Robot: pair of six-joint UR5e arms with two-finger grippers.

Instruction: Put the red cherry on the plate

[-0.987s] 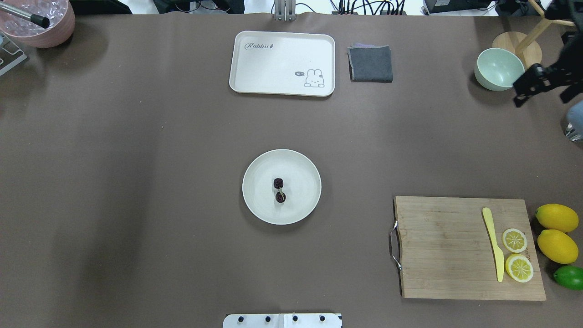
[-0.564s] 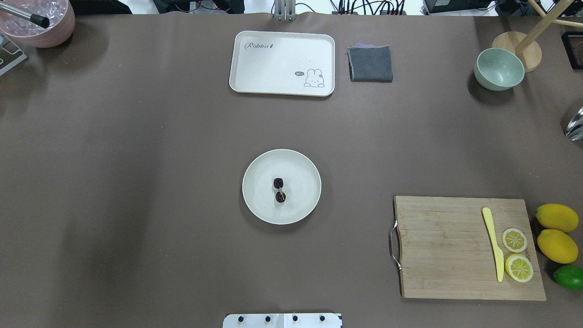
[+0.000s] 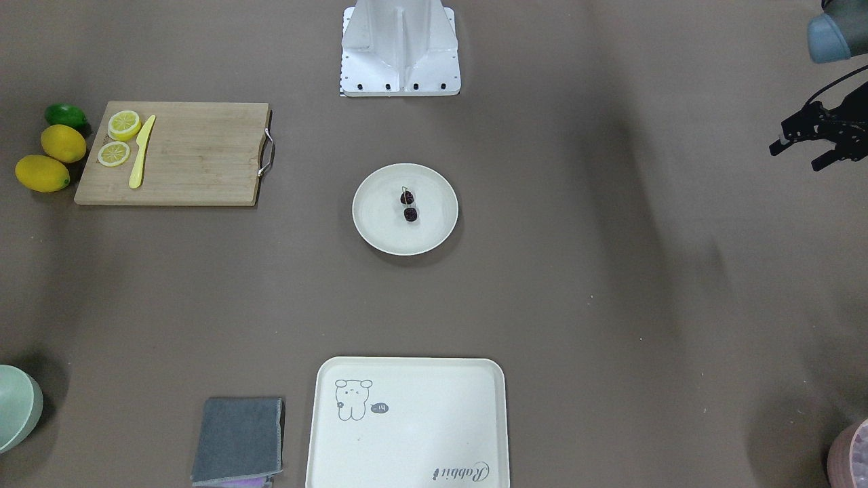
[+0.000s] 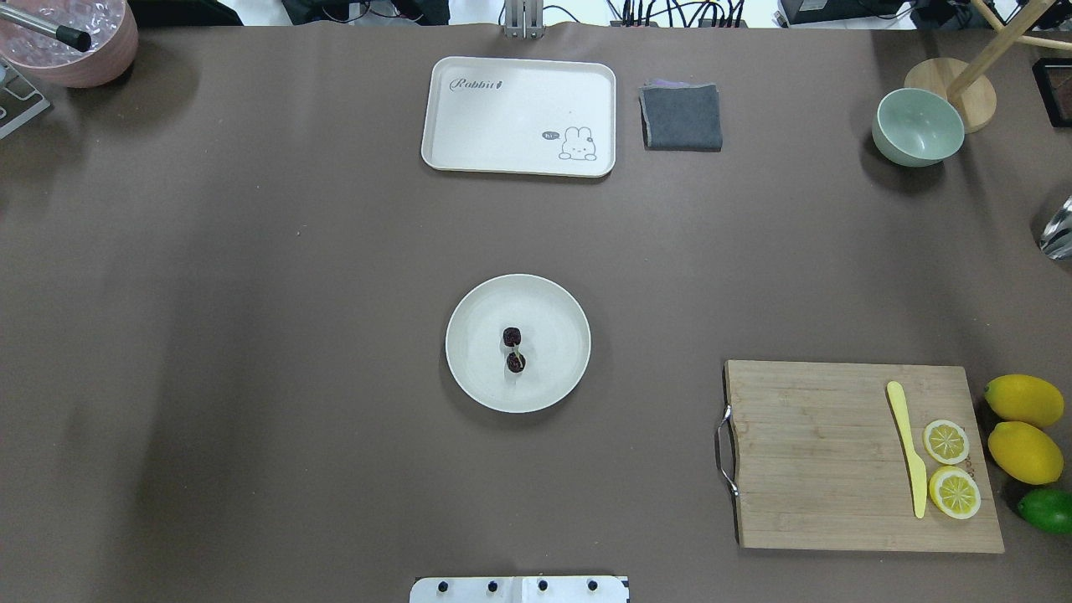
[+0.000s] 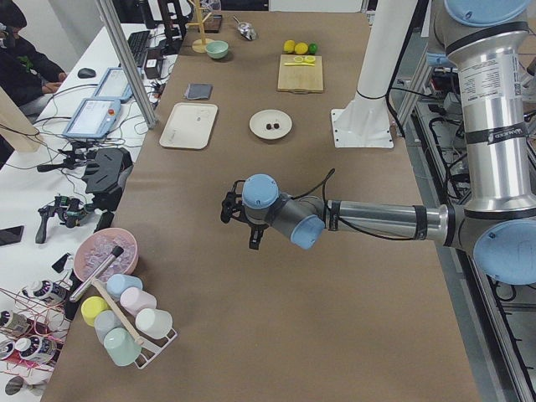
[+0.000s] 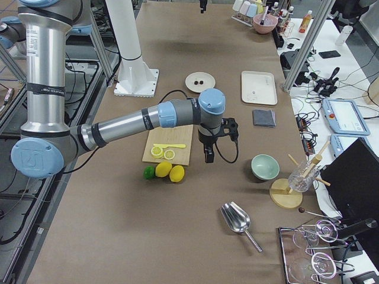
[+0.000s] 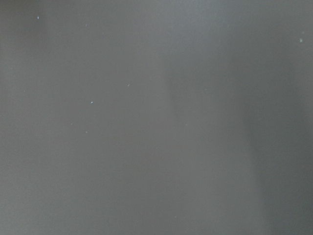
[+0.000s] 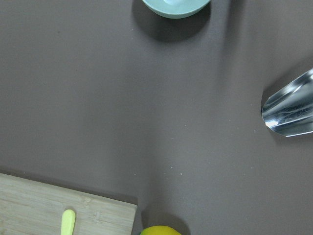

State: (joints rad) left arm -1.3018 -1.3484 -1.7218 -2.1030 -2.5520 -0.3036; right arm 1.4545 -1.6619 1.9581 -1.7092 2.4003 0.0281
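The red cherry (image 4: 512, 349), two tiny dark fruits joined by stems, lies near the middle of the round cream plate (image 4: 557, 335), also seen from the front as cherry (image 3: 409, 206) on plate (image 3: 380, 220). No gripper is near them. My left gripper (image 3: 795, 156) hovers far off toward the table's left end, fingers apart and empty; the left-end view shows this left gripper (image 5: 239, 228) too. The right gripper (image 6: 208, 155) hangs between the cutting board and the green bowl; it is open and empty.
A cream tray (image 4: 519, 117) and a grey cloth (image 4: 681, 117) lie at the far side. A green bowl (image 4: 917, 127) and metal scoop (image 4: 1057, 228) sit at the right. A cutting board (image 4: 821, 469) holds a yellow knife (image 4: 907, 448) and lemon slices, with lemons (image 4: 1023, 400) beside it.
One second ago the right gripper showed at the overhead view's right edge beside the green bowl; it has since left that view. Cherry and plate have not moved.
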